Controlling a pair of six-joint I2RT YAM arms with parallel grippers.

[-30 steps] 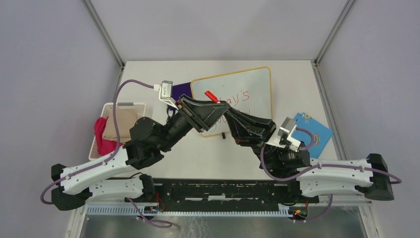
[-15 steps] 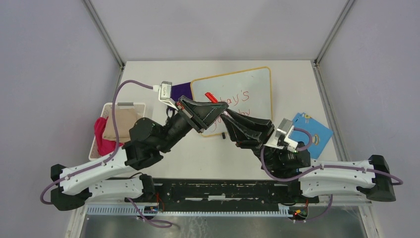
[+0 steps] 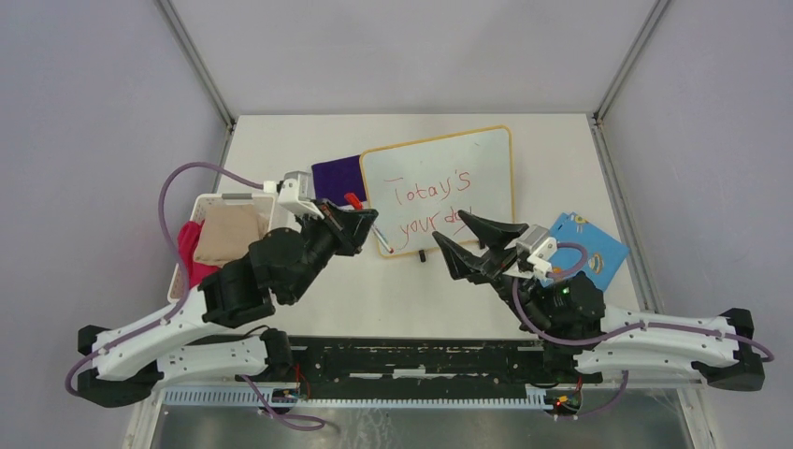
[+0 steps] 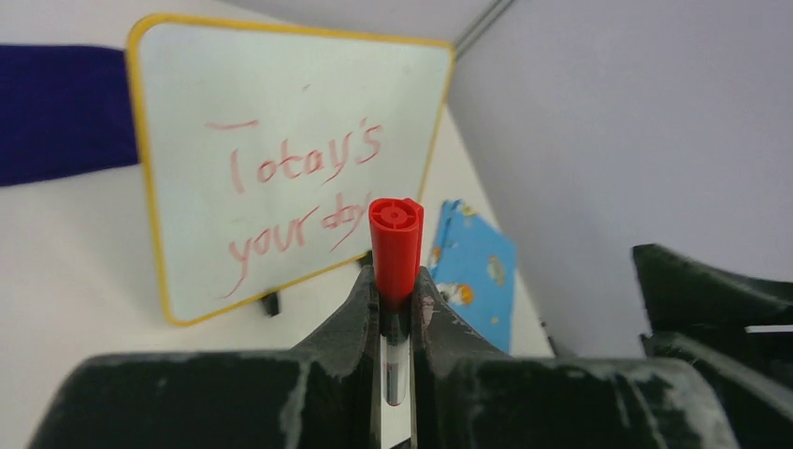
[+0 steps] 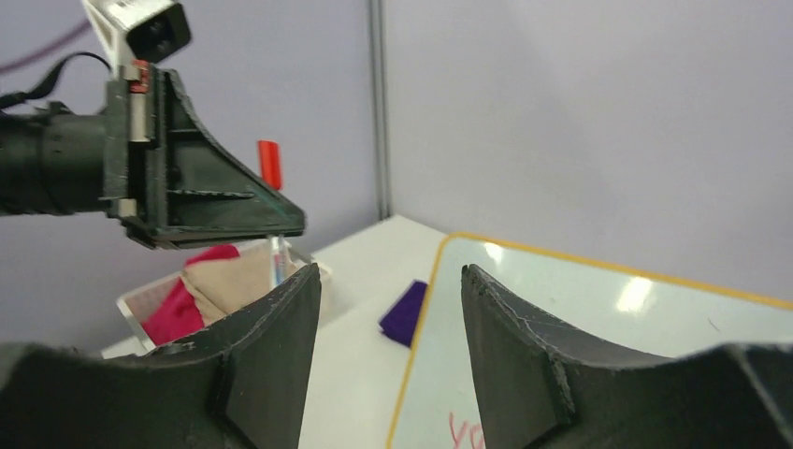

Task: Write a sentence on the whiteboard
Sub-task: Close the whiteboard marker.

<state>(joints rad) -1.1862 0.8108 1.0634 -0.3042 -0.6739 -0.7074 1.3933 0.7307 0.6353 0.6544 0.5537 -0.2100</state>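
The whiteboard (image 3: 486,164) stands propped up at the back middle of the table, its yellow frame and two black feet showing. The sentence (image 3: 432,201) in thin red marker fills two lines, and it also shows on the whiteboard (image 4: 281,122) as the sentence (image 4: 299,192) in the left wrist view. My left gripper (image 3: 367,220) hovers off the board's left edge, shut on a marker with a red cap (image 4: 395,238) that stands up between the jaws. My right gripper (image 3: 449,227) is open near the board's front edge, nothing between its fingers (image 5: 524,327).
A white basket (image 3: 223,199) holding pink and beige cloths sits at the left. A purple cloth (image 3: 338,176) lies beside the board's left edge. A blue patterned book (image 3: 594,251) lies at the right, close behind my right wrist.
My left gripper closed on the marker and drew back left, off the board. My right gripper let go, opened and pulled back toward the front. The writing is now uncovered.
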